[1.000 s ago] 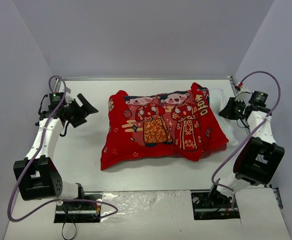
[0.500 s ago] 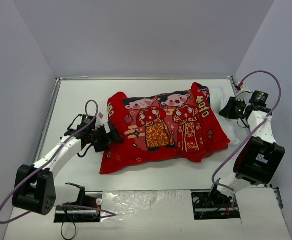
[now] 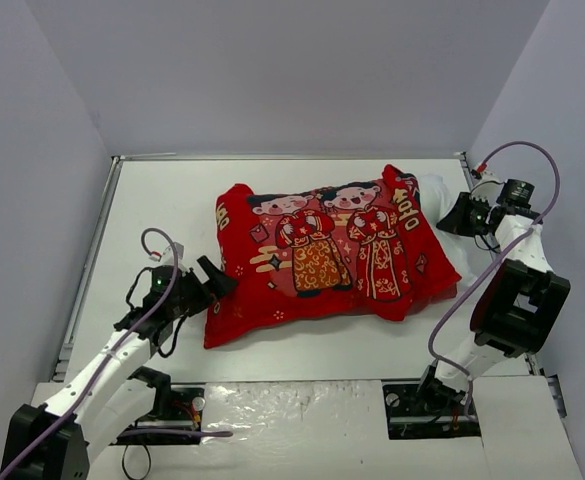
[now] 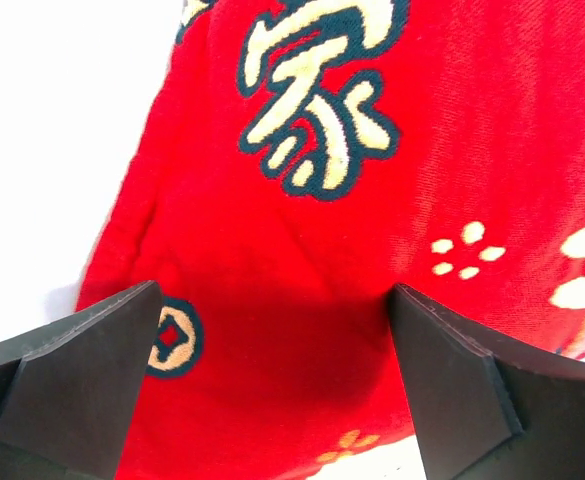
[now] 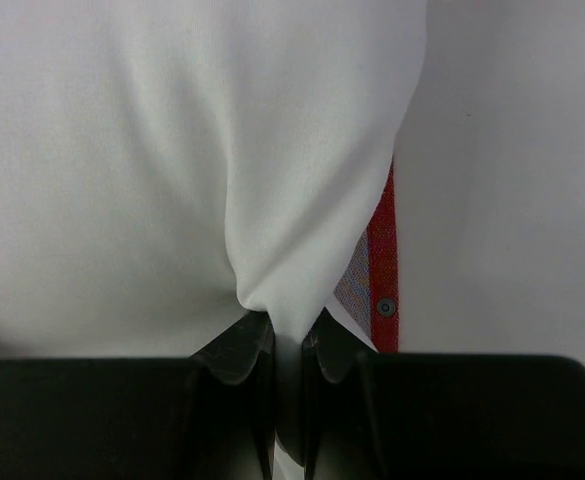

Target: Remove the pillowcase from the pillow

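The red pillowcase [image 3: 322, 250] with two cartoon figures lies across the middle of the table, still around the white pillow [image 3: 438, 190], whose end sticks out at the case's right side. My right gripper [image 3: 454, 215] is shut on a pinch of the white pillow [image 5: 272, 200]; a red hem of the pillowcase [image 5: 380, 260] with a snap shows beside it. My left gripper [image 3: 215, 278] is open at the case's near-left corner, its fingers straddling the red fabric [image 4: 292, 250] without closing on it.
The white table [image 3: 162, 210] has raised rails at the left and back edges. Grey walls enclose three sides. Both arm bases and cables sit at the near edge.
My left arm has swung from the far left down and in to the pillowcase's near-left corner, and the case's left side has shifted slightly. The right gripper has stayed put.
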Controlling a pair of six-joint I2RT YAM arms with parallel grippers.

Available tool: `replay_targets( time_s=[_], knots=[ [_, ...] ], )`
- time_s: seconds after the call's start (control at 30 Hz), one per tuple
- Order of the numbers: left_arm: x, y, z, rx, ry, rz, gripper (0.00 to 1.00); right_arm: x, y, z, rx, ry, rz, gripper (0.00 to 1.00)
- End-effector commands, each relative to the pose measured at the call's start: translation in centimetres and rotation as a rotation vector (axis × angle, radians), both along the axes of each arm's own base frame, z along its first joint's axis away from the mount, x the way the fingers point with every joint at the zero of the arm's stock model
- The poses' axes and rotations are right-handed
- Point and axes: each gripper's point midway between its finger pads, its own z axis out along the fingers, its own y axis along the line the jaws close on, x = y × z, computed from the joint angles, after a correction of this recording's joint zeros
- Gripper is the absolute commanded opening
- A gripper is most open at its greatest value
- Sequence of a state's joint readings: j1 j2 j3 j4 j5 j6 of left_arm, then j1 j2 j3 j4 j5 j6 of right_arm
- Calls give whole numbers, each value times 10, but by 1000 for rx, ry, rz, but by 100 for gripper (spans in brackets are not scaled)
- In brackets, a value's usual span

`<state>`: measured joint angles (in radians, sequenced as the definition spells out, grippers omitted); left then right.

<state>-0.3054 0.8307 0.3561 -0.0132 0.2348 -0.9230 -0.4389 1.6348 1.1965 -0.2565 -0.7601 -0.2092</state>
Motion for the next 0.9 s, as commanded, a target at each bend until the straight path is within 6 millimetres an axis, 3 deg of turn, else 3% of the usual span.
replay_targets(
  time_s=[0.0, 0.2, 0.3, 0.43, 0.47, 0.57, 0.6, 0.63, 0.7, 0.73, 0.8, 0.83, 0.87],
  knots=[
    [-1, 5, -3, 78, 35, -13, 95, 20, -8, 16, 4, -39, -29, 0],
    [-3, -14, -18, 57, 77, -134, 94, 27, -9, 15, 11, -33, -35, 0],
    [-5, -27, -19, 18, 60, -202, 88, 29, -10, 15, 8, -35, -32, 0],
    [-4, -35, -17, -10, 43, -240, 56, 32, -10, 13, 20, -30, -36, 0],
    [-3, -36, -13, -23, 40, -238, 34, 33, -10, 13, 26, -28, -39, 0],
    [8, -35, 13, -10, -17, -222, 3, 34, -10, 16, 29, -32, -41, 0],
    [10, -24, 13, 29, -1, -180, 2, 34, -10, 18, 27, -36, -41, 0],
    [17, -20, 33, 36, -42, -165, 2, 34, -10, 19, 24, -41, -38, 0],
    [21, -4, 42, 64, -41, -136, 2, 33, -10, 19, 25, -40, -36, 0],
    [33, 16, 57, 62, -64, -67, 2, 33, -10, 22, 20, -49, -35, 0],
    [34, 39, 61, 63, -32, -18, 2, 33, -9, 27, 16, -60, -29, 0],
    [42, 70, 66, 66, -29, 80, 2, 33, -9, 27, 16, -62, -29, 0],
    [47, 84, 76, 78, -47, 107, 2, 33, -9, 30, 13, -69, -27, 0]
  ],
)
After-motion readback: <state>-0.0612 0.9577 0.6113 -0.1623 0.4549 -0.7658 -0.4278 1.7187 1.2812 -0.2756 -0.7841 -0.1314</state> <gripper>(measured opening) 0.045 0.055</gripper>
